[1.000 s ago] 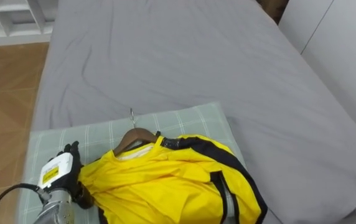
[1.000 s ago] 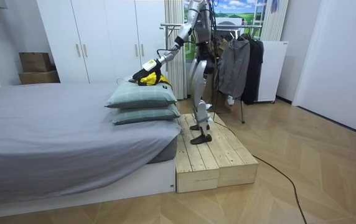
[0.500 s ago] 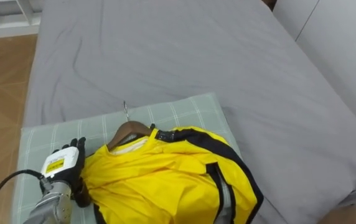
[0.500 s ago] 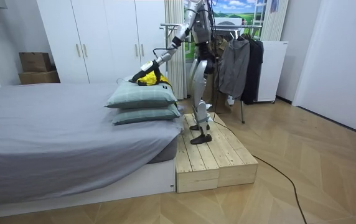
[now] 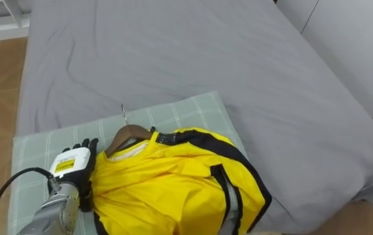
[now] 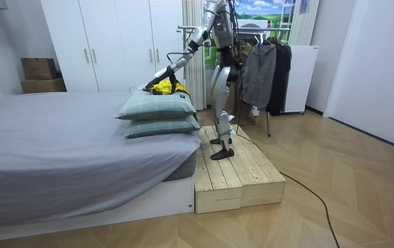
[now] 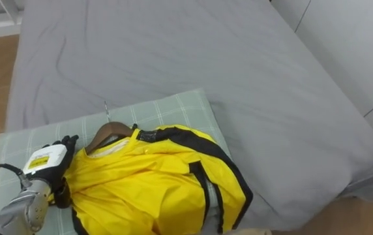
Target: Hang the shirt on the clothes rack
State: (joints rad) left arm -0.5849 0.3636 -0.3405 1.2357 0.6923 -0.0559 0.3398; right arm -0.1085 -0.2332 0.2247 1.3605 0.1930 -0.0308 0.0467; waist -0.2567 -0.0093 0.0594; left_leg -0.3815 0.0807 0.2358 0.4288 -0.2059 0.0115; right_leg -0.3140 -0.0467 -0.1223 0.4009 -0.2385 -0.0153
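On green checked pillow (image 5: 193,114): yellow black-trimmed jacket (image 5: 173,189) on brown wooden hanger (image 5: 126,136)
Left hand (image 5: 74,171): fingers straight, against jacket's edge
Room view: robot on wooden platform (image 6: 242,176)

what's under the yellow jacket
A green checked pillow lies under the yellow jacket, on the bed. The neck and hook of the wooden hanger poke out at the collar; the rest is covered.

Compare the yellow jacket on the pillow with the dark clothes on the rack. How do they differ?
The jacket lies crumpled on the pillow; the dark clothes hang straight down from the rack. The jacket is bright yellow with black trim; the dark clothes are grey and black. The robot's left hand rests open against the jacket; nothing touches the dark clothes. Both are garments.
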